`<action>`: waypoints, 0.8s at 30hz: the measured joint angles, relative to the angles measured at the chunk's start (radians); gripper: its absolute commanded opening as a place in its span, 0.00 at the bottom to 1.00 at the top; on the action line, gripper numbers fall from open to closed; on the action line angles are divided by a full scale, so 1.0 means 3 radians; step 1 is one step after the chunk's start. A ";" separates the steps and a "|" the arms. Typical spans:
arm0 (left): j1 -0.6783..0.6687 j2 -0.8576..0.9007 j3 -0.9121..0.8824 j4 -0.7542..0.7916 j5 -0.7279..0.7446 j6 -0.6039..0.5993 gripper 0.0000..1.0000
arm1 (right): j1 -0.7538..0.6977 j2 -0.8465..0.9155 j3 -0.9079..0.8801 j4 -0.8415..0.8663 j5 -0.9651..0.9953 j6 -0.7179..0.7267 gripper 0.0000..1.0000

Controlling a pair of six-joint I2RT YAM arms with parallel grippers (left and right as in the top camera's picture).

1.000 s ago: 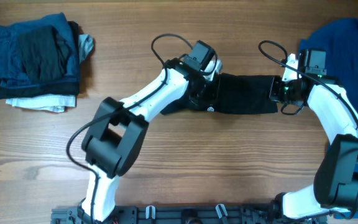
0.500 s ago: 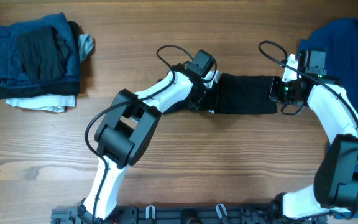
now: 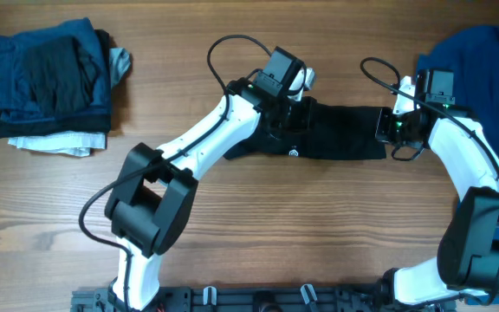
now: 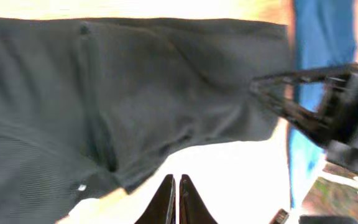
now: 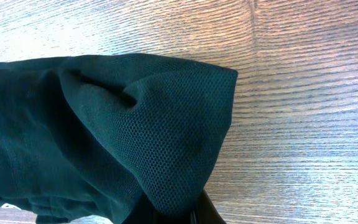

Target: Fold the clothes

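The left jaws are pressed together with nothing between them. In the left wrist view their tips sit over bare counter (image 3: pixel 249 217), just beside the near edge of the black T-shirt (image 3: pixel 340 130); whether they touch the cloth cannot be told.

The right jaws are closed on the right end of that same T-shirt. In the right wrist view, a bunched corner of fine mesh fabric narrows down into the grip at the bottom of the picture.

From overhead, the T-shirt lies in the middle of the counter, folded into a long, narrow band running left to right. A small white logo (image 3: pixel 294 154) shows near its front edge, toward the left end. The left arm (image 3: pixel 206 139) reaches across from the front left, and its wrist hangs over the band's left part. The right arm (image 3: pixel 466 165) comes in from the right.

A royal-blue shirt (image 3: pixel 470 61) lies loose at the back right corner, beside the right arm and a little apart from the black band's end. Well apart, at the back left, sits a stack of folded clothes (image 3: pixel 50 87) in blue, black and white.
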 measured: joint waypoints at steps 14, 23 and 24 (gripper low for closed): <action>-0.0011 0.0635 0.0023 0.0238 -0.0229 -0.0023 0.04 | 0.0000 0.0000 0.0000 -0.0022 0.0000 0.0000 0.04; -0.0017 0.0546 0.0076 0.0248 -0.0334 -0.0028 0.04 | 0.0000 0.0000 0.0000 -0.0024 0.0000 0.0000 0.04; -0.0017 0.0496 0.0083 0.0299 -0.0401 -0.0033 0.04 | 0.0000 0.0000 0.0000 -0.0024 0.0000 0.0000 0.04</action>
